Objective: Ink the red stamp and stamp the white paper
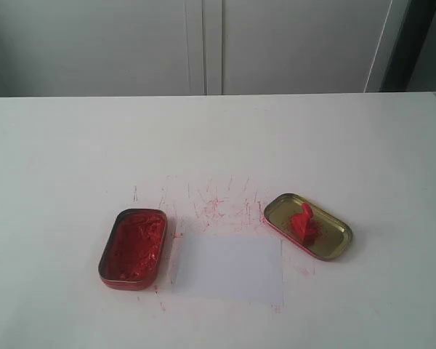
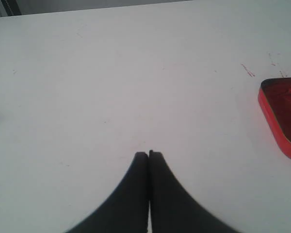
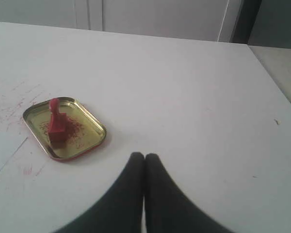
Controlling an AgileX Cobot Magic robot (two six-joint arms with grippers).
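While left gripper (image 2: 149,154) and right gripper (image 3: 144,155) hang pinched closed, holding nothing | small red plastic knob-handled stamp (image 3: 56,127) sits in shallow gold metal lid (image 3: 89,121), just beside thin white rectangular paper (image 1: 229,266) | risk: off-centre grasp may tip stamp or slide loose lid.

A white table (image 1: 58,145) fills the view from three round to nine o'clock. Behind it at twelve o'clock stand pale cabinet doors (image 1: 94,43) with vertical seams; at two o'clock, a dark upright strip (image 1: 410,43). Light is soft, even.
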